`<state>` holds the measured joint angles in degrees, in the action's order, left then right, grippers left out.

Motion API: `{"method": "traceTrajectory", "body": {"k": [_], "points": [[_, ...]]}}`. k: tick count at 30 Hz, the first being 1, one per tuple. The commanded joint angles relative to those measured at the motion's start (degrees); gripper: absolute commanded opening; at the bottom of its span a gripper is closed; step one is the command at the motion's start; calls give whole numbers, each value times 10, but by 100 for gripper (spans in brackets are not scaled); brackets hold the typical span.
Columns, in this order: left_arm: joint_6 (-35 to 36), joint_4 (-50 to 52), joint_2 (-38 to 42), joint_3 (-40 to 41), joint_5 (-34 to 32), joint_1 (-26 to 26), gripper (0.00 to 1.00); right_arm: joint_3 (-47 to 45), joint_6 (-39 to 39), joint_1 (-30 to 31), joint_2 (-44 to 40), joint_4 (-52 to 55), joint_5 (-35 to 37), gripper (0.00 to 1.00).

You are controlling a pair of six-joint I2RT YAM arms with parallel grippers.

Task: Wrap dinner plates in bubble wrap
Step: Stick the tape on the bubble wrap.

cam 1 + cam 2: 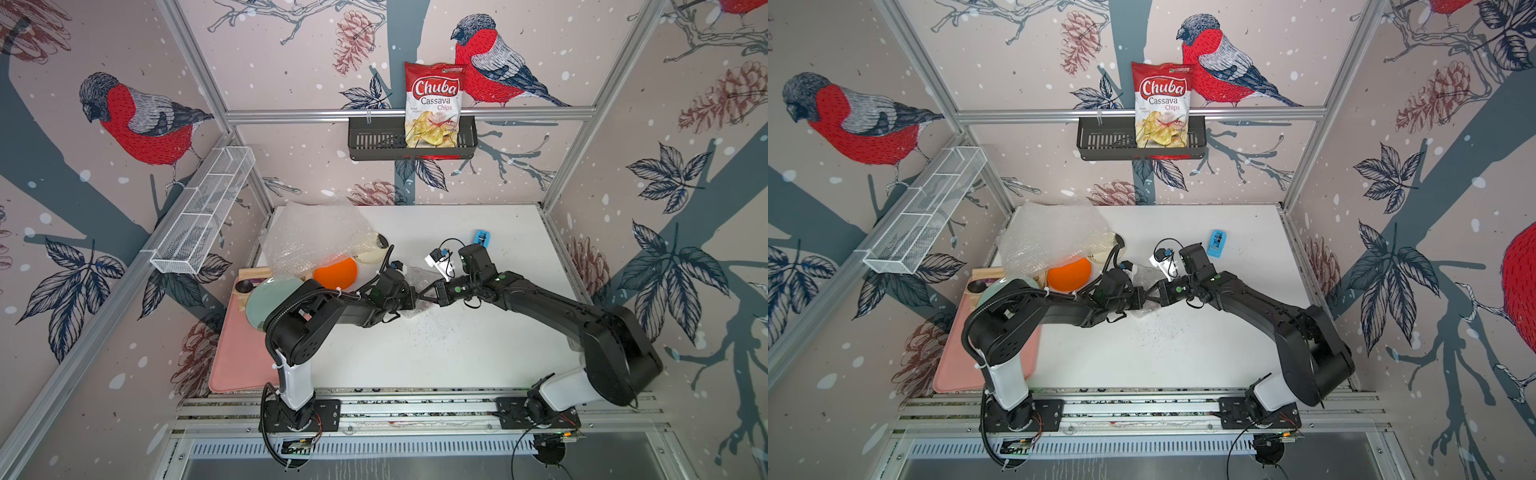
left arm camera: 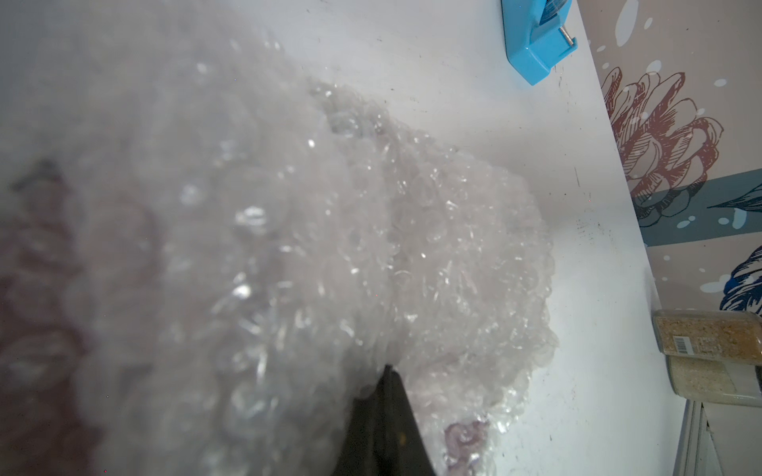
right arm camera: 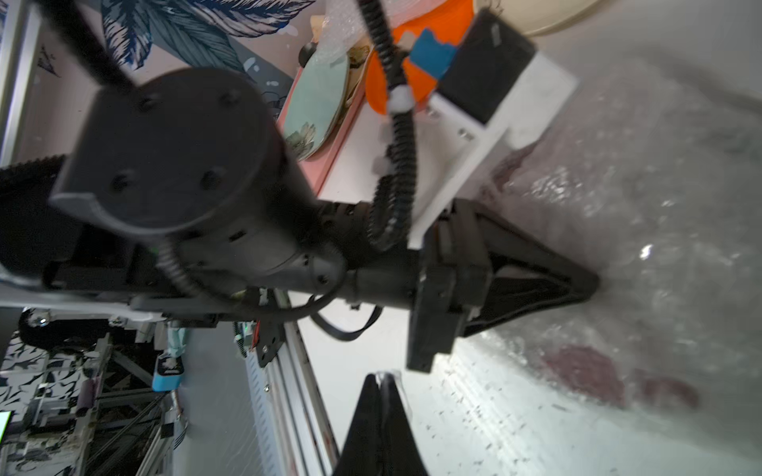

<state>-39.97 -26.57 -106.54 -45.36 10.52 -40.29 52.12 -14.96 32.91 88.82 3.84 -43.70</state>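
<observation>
Right now both arms meet over the middle of the table (image 1: pixel 457 353). The left pincer (image 3: pixel 591 284) is clamped on a fold of the bubble wrap (image 2: pixel 371 230), which lies bunched over the dark red plate (image 3: pixel 585 371); the plate shows only as blurred red patches through the plastic. The right pincer (image 3: pixel 382 378) has its jaws pressed together, well above the left's tips; whether it nips any film I cannot tell. At the back left, a loose heap of wrap (image 1: pixel 316 237) overlaps the orange plate (image 1: pixel 338 272) and the cream plate (image 1: pixel 374 251).
</observation>
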Motion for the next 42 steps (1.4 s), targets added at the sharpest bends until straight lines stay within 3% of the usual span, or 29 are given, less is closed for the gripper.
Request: {"method": "traceTrajectory", "body": {"k": [1, 8, 20, 27, 32, 35, 39, 42], "points": [[9, 112, -9, 7, -10, 1, 0, 20, 25, -13, 54, -63, 4, 0], [13, 104, -11, 7, -3, 1, 0, 118, 91, -37, 182, -21, -15, 0], [20, 112, -5, 7, -2, -2, 0, 240, 99, -67, 330, 17, 9, 0], [36, 100, 48, 14, 16, -4, 0, 216, 85, -64, 345, 22, 41, 0], [26, 59, 87, 16, 0, -4, 6, 199, 66, -60, 332, 7, 55, 0], [21, 26, 72, 3, 25, 0, 10, 194, 63, -58, 325, 3, 55, 0], [26, 38, 27, -40, 42, -2, 7, 193, 60, -57, 323, 1, 57, 0], [15, -7, 56, 5, 12, -5, 4, 193, 59, -55, 323, 0, 59, 0]]}}
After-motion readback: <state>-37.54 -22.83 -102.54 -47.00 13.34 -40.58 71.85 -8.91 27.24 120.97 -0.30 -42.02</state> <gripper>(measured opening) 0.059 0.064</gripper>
